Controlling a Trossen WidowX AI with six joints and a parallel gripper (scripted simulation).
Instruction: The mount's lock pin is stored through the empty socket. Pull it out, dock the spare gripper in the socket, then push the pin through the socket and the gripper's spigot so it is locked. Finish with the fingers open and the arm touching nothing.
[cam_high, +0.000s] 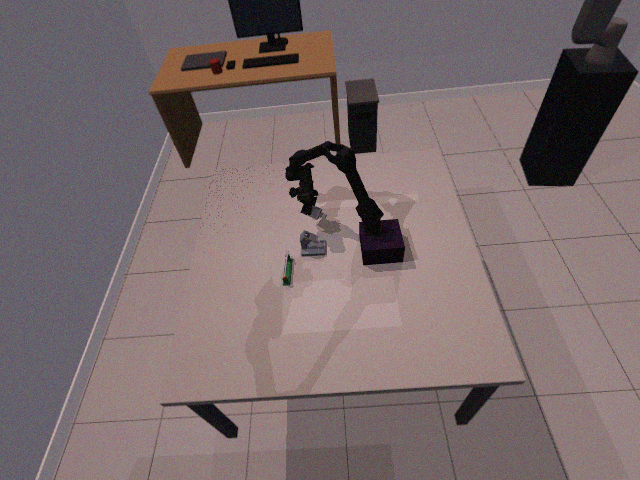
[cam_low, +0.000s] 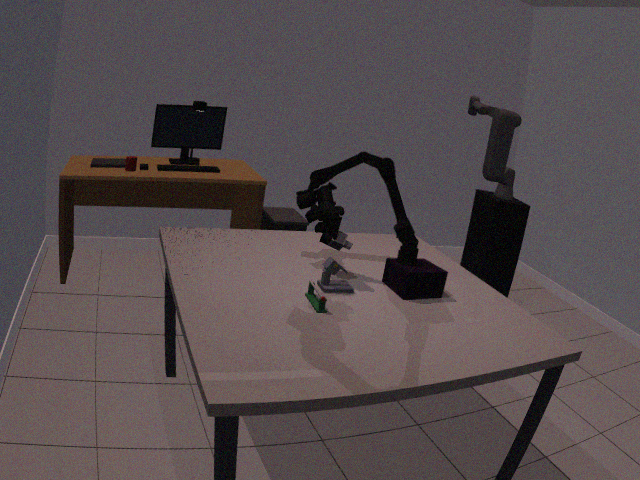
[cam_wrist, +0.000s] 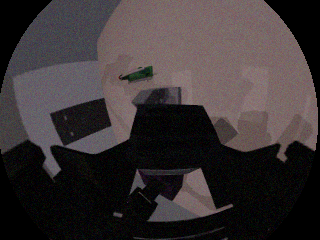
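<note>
My gripper (cam_high: 307, 203) (cam_low: 330, 229) is shut on the spare gripper (cam_high: 314, 212) (cam_low: 339, 240), a small dark and grey block, and holds it in the air behind and above the mount. The mount (cam_high: 313, 250) (cam_low: 337, 287) is a grey base with a tilted socket on it. It shows partly in the wrist view (cam_wrist: 162, 95) past a dark block that hides my fingertips. A green holder (cam_high: 288, 271) (cam_low: 315, 302) (cam_wrist: 142, 74) stands beside the mount. The red end of the lock pin (cam_high: 284, 279) (cam_low: 323, 298) (cam_wrist: 120, 77) shows at the holder.
The arm's purple base (cam_high: 382, 242) (cam_low: 414, 279) (cam_wrist: 172, 189) stands on the table (cam_high: 330, 361) (cam_low: 268, 356) to the right of the mount. A wooden desk (cam_high: 310, 54) (cam_low: 232, 174) with a monitor and a black pedestal (cam_high: 568, 118) (cam_low: 494, 237) with another arm stand beyond the table.
</note>
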